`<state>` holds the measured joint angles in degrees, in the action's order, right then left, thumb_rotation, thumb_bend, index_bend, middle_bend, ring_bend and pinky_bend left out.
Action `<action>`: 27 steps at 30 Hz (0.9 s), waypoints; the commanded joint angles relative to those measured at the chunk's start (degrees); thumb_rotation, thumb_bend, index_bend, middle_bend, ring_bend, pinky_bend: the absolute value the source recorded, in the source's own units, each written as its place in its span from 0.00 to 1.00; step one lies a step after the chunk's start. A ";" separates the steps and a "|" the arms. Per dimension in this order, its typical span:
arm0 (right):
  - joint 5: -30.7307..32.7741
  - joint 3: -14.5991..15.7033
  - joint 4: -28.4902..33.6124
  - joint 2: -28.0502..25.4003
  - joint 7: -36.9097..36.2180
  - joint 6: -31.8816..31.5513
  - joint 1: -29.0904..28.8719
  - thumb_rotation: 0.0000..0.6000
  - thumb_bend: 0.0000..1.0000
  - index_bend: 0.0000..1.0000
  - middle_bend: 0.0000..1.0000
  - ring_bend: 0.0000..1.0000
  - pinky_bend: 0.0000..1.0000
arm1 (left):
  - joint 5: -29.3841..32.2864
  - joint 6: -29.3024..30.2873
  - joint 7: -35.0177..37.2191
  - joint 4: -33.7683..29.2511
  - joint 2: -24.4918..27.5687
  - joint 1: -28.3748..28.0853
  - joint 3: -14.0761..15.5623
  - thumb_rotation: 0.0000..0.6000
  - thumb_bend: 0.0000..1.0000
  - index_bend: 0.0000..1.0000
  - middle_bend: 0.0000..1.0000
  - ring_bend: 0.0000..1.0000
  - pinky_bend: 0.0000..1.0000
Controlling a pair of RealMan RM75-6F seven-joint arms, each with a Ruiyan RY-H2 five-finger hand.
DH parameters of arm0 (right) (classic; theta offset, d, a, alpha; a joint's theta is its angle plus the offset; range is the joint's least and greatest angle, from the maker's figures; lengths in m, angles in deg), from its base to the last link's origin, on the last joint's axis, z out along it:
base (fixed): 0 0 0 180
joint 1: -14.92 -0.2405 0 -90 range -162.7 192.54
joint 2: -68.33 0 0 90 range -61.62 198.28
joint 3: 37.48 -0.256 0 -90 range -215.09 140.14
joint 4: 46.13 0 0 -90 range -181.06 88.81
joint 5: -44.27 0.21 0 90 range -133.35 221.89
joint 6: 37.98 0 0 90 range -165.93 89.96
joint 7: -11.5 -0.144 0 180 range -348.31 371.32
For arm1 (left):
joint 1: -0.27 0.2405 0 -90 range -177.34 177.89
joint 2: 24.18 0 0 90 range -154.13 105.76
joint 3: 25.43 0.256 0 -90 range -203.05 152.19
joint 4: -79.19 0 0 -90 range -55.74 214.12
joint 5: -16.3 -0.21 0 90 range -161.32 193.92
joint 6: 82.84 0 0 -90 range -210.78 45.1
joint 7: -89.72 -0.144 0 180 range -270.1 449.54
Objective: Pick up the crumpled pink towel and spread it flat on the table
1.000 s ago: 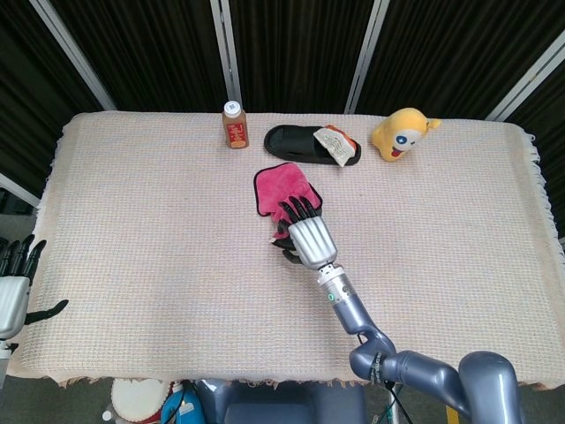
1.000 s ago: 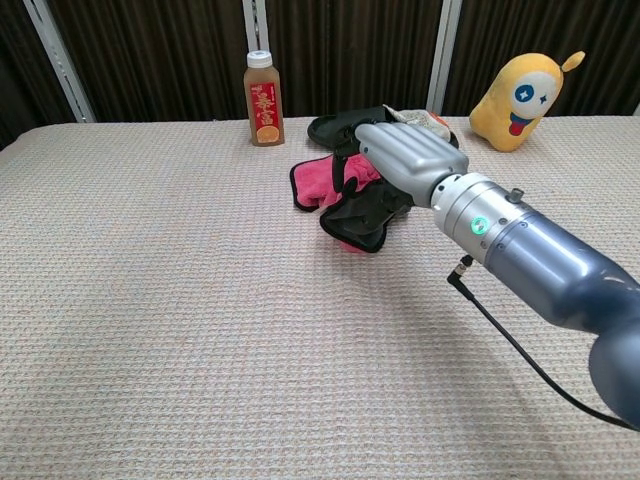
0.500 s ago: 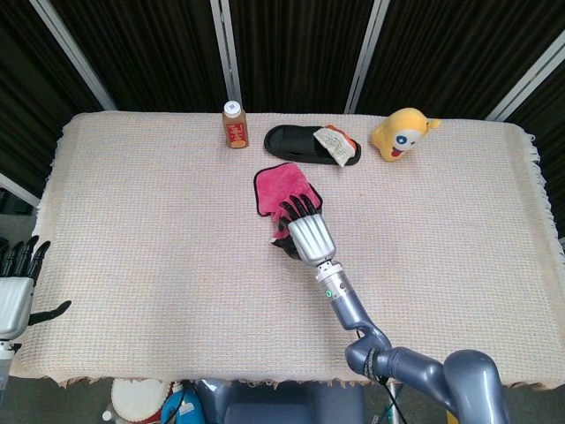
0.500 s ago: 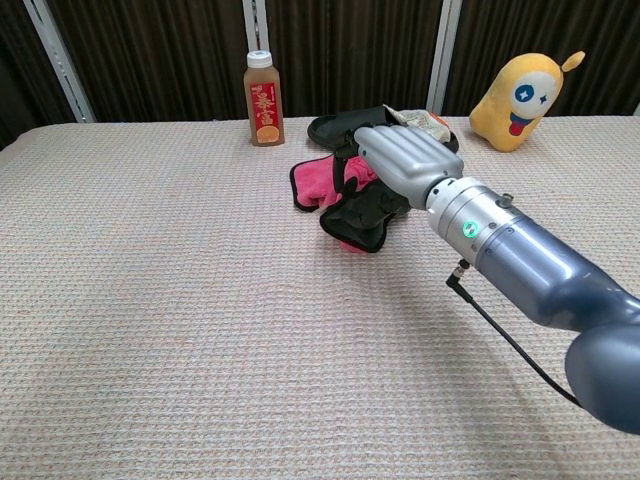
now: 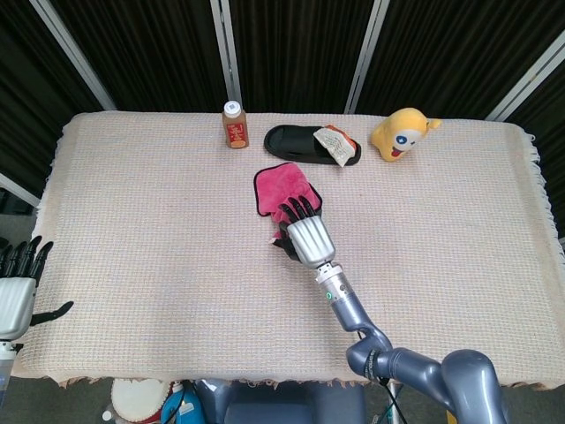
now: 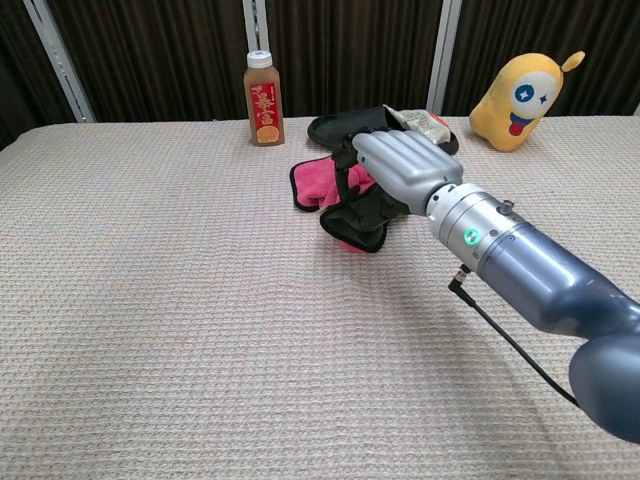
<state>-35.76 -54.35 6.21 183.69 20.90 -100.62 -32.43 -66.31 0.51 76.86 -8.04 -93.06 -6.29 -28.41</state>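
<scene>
Over the past second almost nothing on the table [image 5: 132, 221] has shifted: my right arm has edged only slightly, so the grasp is settling and the lift has not begun. The pink towel [image 5: 281, 187] lies bunched near the table's far middle, just in front of a black slipper [image 5: 300, 141]. My right arm reaches forward from the near edge, and my right hand [image 5: 305, 231] sits palm-down on the towel's near edge, dark fingers [image 6: 362, 212] curled onto the cloth. My left hand [image 5: 16, 281] idles at the near-left edge, fingers apart, empty
</scene>
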 commanded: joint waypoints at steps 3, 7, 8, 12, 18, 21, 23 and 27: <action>-0.02 0.28 0.15 -0.01 -0.19 -0.12 -0.05 1.00 0.51 0.63 0.23 0.12 0.11 | -0.12 0.05 -0.04 -0.07 -0.02 -0.01 0.05 1.00 0.00 0.00 0.00 0.00 0.00; -0.44 0.39 0.77 -0.56 0.00 -0.79 -0.16 1.00 0.52 0.63 0.23 0.12 0.11 | -0.09 -0.18 -0.12 0.00 -0.09 -0.05 0.16 1.00 0.00 0.00 0.00 0.00 0.00; -0.51 0.27 1.26 -0.91 0.02 -1.12 -0.16 1.00 0.52 0.63 0.23 0.12 0.11 | -0.03 -0.35 -0.17 0.07 -0.14 -0.08 0.22 1.00 0.00 0.00 0.00 0.00 0.00; -0.54 -0.48 3.63 -2.81 0.74 -1.94 -0.24 1.00 0.52 0.63 0.23 0.12 0.11 | -0.03 -0.50 -0.17 -0.04 -0.26 -0.16 0.26 1.00 0.00 0.00 0.00 0.00 0.00; 0.07 -2.84 9.79 -7.56 3.74 -2.82 -0.60 1.00 0.52 0.63 0.23 0.12 0.11 | 0.03 -1.11 -0.13 -0.58 -0.32 -0.31 0.49 1.00 0.00 0.00 0.00 0.00 0.00; 0.77 -4.45 13.50 -10.21 5.67 -2.96 -0.87 1.00 0.52 0.63 0.23 0.12 0.11 | 0.49 -1.93 -0.08 -0.67 -0.54 -0.48 0.62 1.00 0.00 0.00 0.00 0.00 0.00; 1.50 -5.69 15.99 -11.99 7.06 -2.82 -1.14 1.00 0.52 0.63 0.23 0.12 0.11 | 0.94 -2.68 0.06 -0.77 -0.76 -0.66 0.66 1.00 0.00 0.00 0.00 0.00 0.00; 3.60 -8.17 20.64 -15.30 9.84 -1.90 -1.78 1.00 0.52 0.63 0.23 0.12 0.11 | 2.03 -4.14 0.11 -1.01 -1.46 -1.14 0.53 1.00 0.00 0.00 0.00 0.00 0.00</action>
<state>-33.44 -61.00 24.81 170.15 29.17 -103.00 -33.74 -64.54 -3.35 76.97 -8.95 -94.30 -7.27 -27.84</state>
